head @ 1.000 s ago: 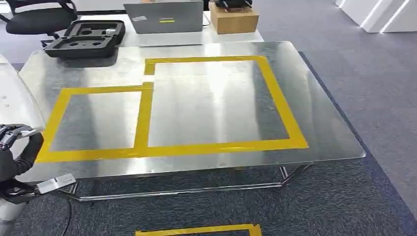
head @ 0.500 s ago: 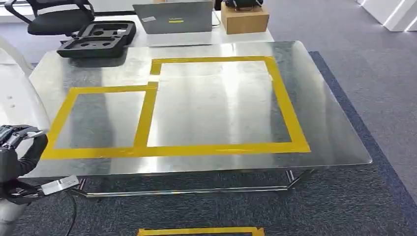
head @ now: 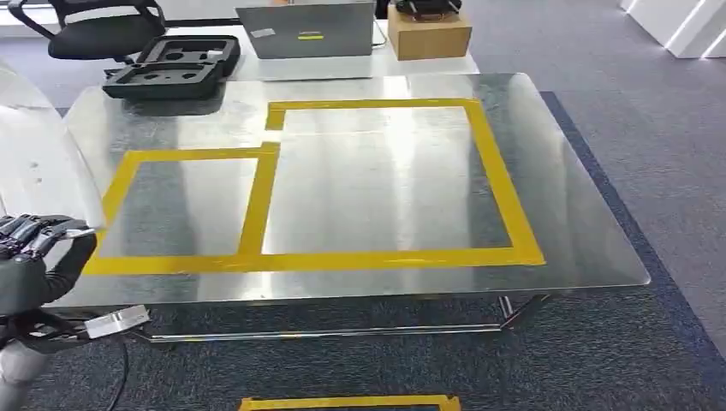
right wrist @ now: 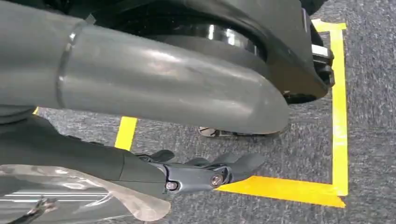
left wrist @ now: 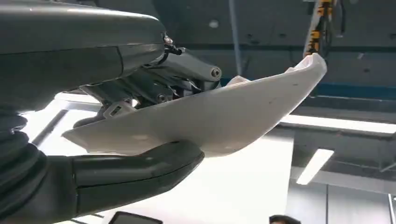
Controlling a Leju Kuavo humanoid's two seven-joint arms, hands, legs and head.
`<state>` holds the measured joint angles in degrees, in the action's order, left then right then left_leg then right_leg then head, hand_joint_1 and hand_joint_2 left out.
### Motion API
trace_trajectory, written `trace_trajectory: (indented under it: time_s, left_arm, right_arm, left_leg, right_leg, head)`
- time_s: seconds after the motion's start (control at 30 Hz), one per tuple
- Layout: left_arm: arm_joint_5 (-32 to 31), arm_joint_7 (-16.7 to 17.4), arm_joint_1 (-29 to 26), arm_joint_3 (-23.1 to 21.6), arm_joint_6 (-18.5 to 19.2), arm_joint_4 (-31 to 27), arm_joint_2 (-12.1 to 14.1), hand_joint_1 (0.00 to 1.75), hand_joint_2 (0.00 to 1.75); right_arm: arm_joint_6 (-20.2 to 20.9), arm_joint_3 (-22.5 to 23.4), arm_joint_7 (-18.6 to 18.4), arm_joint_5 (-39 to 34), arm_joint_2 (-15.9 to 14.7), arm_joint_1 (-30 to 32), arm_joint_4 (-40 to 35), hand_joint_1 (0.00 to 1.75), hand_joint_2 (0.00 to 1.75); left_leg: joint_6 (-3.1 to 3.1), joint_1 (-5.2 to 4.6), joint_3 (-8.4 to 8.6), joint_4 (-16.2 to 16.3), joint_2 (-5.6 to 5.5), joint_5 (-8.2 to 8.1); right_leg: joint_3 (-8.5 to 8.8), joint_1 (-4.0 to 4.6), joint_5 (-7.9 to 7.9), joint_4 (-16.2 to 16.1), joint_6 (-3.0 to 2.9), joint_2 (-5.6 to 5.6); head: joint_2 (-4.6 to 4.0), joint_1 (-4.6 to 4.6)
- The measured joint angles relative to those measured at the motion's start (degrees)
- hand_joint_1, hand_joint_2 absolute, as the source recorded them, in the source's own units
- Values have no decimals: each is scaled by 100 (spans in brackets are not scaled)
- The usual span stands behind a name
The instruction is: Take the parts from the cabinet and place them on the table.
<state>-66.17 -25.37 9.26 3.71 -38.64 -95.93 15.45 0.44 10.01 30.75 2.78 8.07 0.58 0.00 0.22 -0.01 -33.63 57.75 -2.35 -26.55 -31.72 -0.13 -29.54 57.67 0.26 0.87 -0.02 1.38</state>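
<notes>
My left hand (left wrist: 140, 140) holds a white part (left wrist: 219, 116), thumb under, fingers on top. It looks light, stiff and smooth, beside the table (head: 582, 248). My right hand (right wrist: 196, 175) holds nothing, fingers loosely curled.

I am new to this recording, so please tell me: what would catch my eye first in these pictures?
The shiny metal table with yellow tape rectangles fills the middle of the head view. At its near left corner the left hand grips a large white curved part, thumb beneath it in the left wrist view.
</notes>
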Motion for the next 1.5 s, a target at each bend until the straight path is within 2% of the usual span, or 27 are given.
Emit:
trace_trajectory:
  time_s: [0.03,0.13,0.17,0.23,0.37,0.57,0.7,0.77,0.9,1.03,1.33,1.5]
  left_arm:
    - [-92,125,92,-113,0,95,39,175,175]
    - [-373,820,646,-600,2,687,206,175,175]
    - [-356,1046,883,-859,2,1034,266,175,175]
    - [-356,1316,1361,-1351,2,1651,345,175,175]
    - [-428,1842,2091,-2453,2,2794,393,175,175]
    - [-506,2074,2616,-3349,50,3690,424,175,175]
    - [-585,2161,2863,-3663,131,4037,444,175,175]
    - [-616,2240,3055,-3864,398,4282,452,175,175]
    - [-592,2404,3471,-4270,1240,4697,505,175,175]
    - [-625,2653,3769,-4637,1923,4843,597,175,175]
    - [-642,2799,4005,-5026,2223,4957,688,175,175]
    - [-609,2852,4010,-5132,2229,4988,761,175,175]
  right_arm:
    - [0,2,0,50,0,-7,0,0,0]
    - [31,15,-26,208,-7,-49,0,0,0]
    - [53,24,-35,251,-9,-66,0,0,0]
    - [79,59,-46,328,-15,-102,0,0,0]
    - [92,122,-81,528,-22,-142,0,0,0]
    - [92,201,-83,642,-26,-161,0,0,0]
    - [92,251,-83,673,-28,-165,0,0,0]
    - [90,291,-83,708,-28,-172,0,0,0]
    - [79,413,-79,756,-28,-173,0,0,0]
    - [70,533,-76,809,-28,-179,0,0,0]
    - [70,640,-77,859,-28,-193,0,0,0]
    - [70,673,-79,878,-28,-196,0,0,0]
  left_leg:
    - [0,-2,-1,4,0,0]
    - [2,-2,0,14,-3,-1]
    - [2,-3,-1,15,-4,-1]
    - [2,-7,-4,21,-3,4]
    - [2,-8,-11,26,-1,19]
    - [2,-8,-19,29,3,18]
    - [2,-8,-21,29,3,18]
    - [3,-7,-21,29,3,19]
    - [3,-7,-22,29,3,20]
    - [3,-7,-23,29,3,21]
    - [3,-8,-28,30,3,21]
    - [3,-8,-28,30,3,21]
  right_leg:
    - [-4,-3,1,-1,2,-2]
    - [-57,-2,2,-3,5,-11]
    - [-51,-2,3,-3,5,-14]
    - [7,-4,21,-2,20,-11]
    - [9,-4,35,-1,29,4]
    - [3,-4,34,-2,29,3]
    - [0,-4,34,-2,29,2]
    - [0,-4,35,-2,29,2]
    - [-1,-3,37,-2,32,4]
    - [0,-4,37,-2,32,5]
    - [-2,-4,37,-2,32,3]
    - [-2,-4,37,-2,32,2]
  head:
    - [0,2]
    - [0,2]
    - [0,0]
    - [0,2]
    - [0,0]
    - [0,2]
    - [0,2]
    - [0,0]
    - [0,0]
    - [0,0]
    - [0,2]
    - [0,2]
